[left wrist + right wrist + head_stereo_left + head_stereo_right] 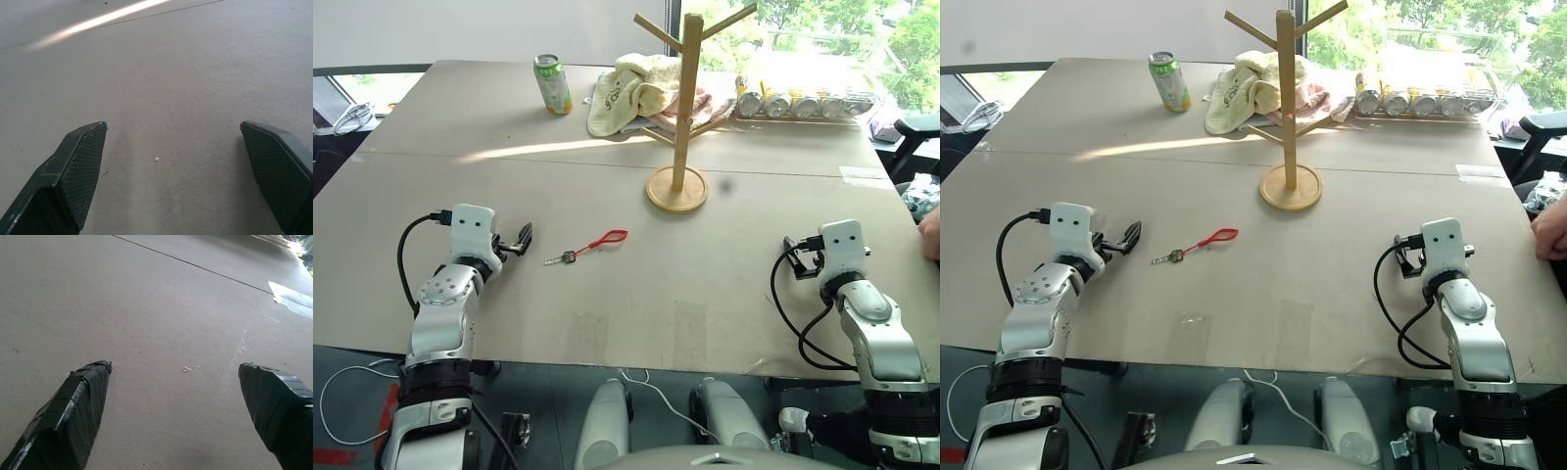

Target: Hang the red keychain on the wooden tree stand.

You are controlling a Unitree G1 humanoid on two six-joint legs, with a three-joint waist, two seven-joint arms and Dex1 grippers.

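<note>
Here, the red keychain (590, 245) lies flat on the grey tabletop (705, 294), just right of the left gripper (521, 240), whose fingers are spread and empty. The wooden tree stand (679, 108) stands farther back, its top just in view. The right gripper (183, 406) is spread over bare tabletop, its fingers visible in the head views.

Silver-grey jointed arms, white wrist blocks, looping black cables, textured black end effector fingers (80, 169)

No legible text anywhere.
</note>
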